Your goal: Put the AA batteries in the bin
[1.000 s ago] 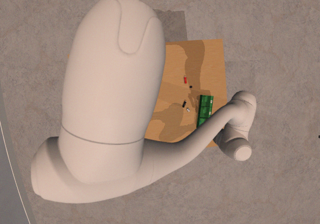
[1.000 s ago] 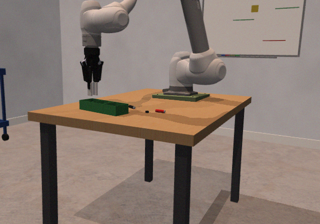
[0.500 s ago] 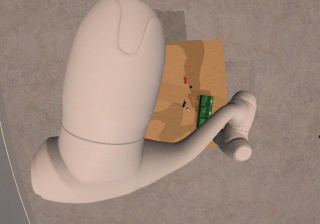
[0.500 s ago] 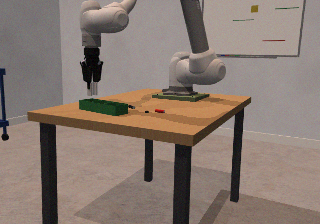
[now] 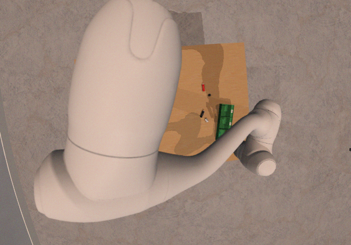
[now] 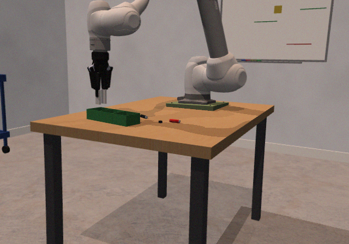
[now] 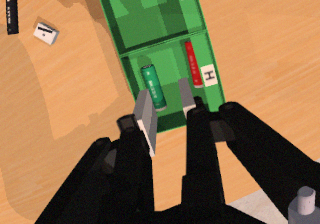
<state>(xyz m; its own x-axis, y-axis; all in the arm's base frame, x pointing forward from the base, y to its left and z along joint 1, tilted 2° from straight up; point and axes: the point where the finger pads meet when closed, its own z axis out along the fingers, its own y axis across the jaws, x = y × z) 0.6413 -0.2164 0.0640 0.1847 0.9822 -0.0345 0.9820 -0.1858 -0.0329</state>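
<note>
Gripper (image 6: 100, 103) (image 7: 167, 98) above the green bin marked H (image 7: 172, 74), fingers slightly apart and gripping nothing; a green battery (image 7: 153, 87) and a red battery (image 7: 193, 65) lie inside
</note>
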